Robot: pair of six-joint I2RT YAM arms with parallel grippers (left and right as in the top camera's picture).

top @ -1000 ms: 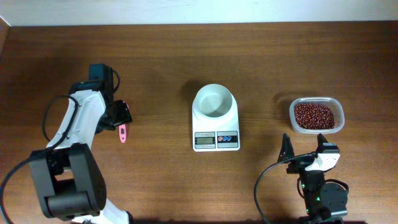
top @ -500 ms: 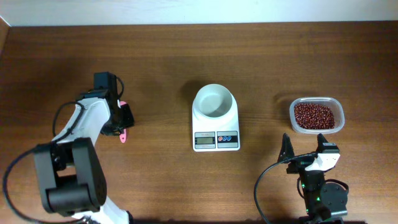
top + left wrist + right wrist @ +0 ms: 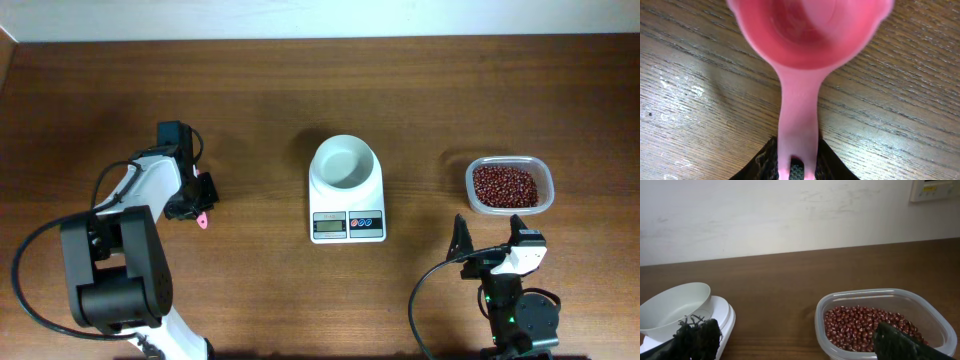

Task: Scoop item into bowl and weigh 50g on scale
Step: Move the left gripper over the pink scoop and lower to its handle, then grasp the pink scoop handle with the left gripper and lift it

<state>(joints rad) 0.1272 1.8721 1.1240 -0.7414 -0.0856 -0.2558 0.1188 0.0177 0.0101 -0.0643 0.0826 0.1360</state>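
Left fingers clamp the pink scoop, grip clear only wrist-side; right fingers gape.

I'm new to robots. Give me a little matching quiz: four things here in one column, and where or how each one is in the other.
Things:
1. pink scoop
2. bowl
3. beans
4. right gripper

Places or states:
A. in the clear tub
B. on the scale
C. open, holding nothing
D. handle between the fingers of the left gripper

Pairs: 1-D, 2-B, 3-A, 4-C
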